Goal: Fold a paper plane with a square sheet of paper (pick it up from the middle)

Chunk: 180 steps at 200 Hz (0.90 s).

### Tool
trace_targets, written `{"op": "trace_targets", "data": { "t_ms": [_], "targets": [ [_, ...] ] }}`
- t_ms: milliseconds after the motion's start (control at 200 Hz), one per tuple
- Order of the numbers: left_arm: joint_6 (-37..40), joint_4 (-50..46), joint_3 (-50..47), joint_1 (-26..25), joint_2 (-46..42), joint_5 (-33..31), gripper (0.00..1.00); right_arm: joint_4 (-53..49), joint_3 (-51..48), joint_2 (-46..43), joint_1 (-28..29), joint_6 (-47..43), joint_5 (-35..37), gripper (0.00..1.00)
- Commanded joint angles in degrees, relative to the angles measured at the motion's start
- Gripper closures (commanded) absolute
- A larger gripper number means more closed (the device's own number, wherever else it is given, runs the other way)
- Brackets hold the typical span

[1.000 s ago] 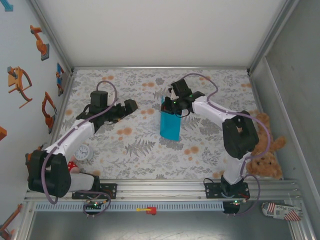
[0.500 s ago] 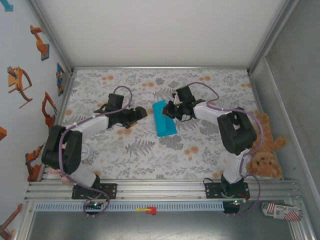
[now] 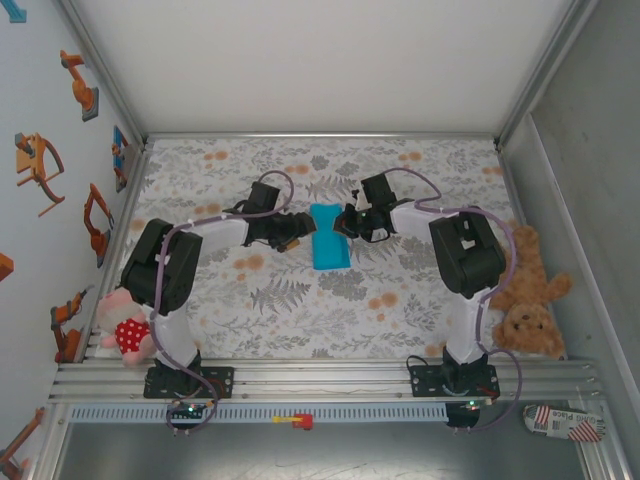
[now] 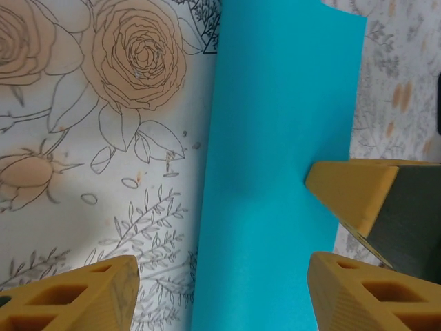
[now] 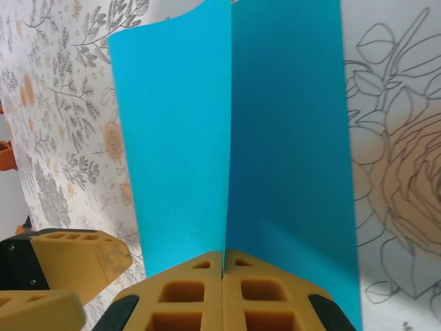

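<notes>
Right gripper (image 5: pixel 222 256) is clamped on the crease of the square sheet of paper (image 5: pixel 275 124), folded double and brought down onto the middle of the floral tablecloth (image 3: pixel 400 290). Left gripper (image 4: pixel 220 296) has swung in from the left, jaws apart, straddling the sheet's other edge.
</notes>
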Motion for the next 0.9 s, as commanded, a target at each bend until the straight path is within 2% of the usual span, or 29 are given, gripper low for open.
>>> {"op": "trace_targets", "data": {
  "t_ms": [0, 185, 411, 861, 896],
  "targets": [
    [-0.65, -2.71, 3.71, -1.44, 1.49, -3.01, 0.36, -1.04, 2.04, 1.06, -0.57, -2.88, -1.94, 1.00],
    [0.06, -10.51, 8.50, -4.74, 3.68, -10.26, 0.41, -0.96, 2.43, 1.95, -1.32, -4.55, -3.93, 1.00],
    [0.62, -16.26, 13.18, -6.96, 6.96, -14.79, 0.44, -0.95, 2.36, 2.52, -1.57, -5.64, -5.45, 1.00],
    [0.13, -20.51, 16.17, -7.43, 11.04, -16.82, 0.52, -1.05, 1.70, 1.91, -2.42, -6.27, -5.23, 1.00],
    [0.18, -21.49, 16.57, -7.47, 11.63, -17.17, 0.53, -1.11, 1.53, 1.48, -2.60, -6.18, -5.09, 0.98]
  ]
}}
